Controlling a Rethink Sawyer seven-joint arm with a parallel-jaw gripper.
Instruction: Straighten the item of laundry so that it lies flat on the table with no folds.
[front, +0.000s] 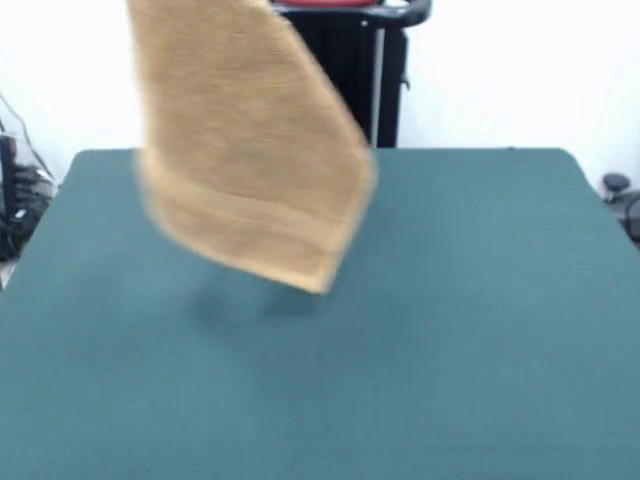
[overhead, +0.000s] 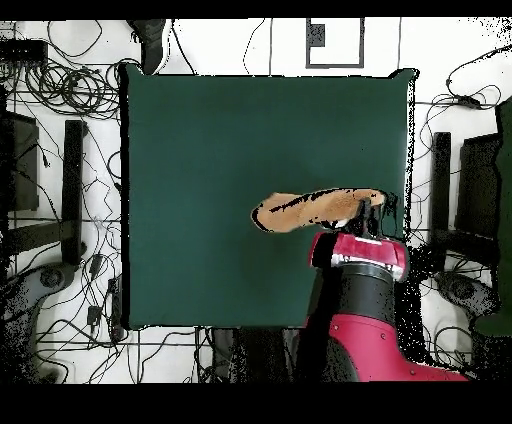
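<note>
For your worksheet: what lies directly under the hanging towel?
Under the towel, which hangs clear of the surface, only bare green table and a faint shadow show. Whatever holds its top edge is out of the front view, but the overhead view shows the gripper there.

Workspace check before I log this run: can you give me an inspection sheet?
Surface: dark green table, nothing resting on it.
Job's things: tan towel hangs in the air above the table, woven band near its lower hem, a shadow beneath; not yet flat.
Clutter: nothing seen on the table.
Hand: the hand is at the towel's upper edge in the overhead view; closed on the towel.
Cables: many loose cables on the floor around the table.
Surroundings: white floor, black stands beside the table.
</note>
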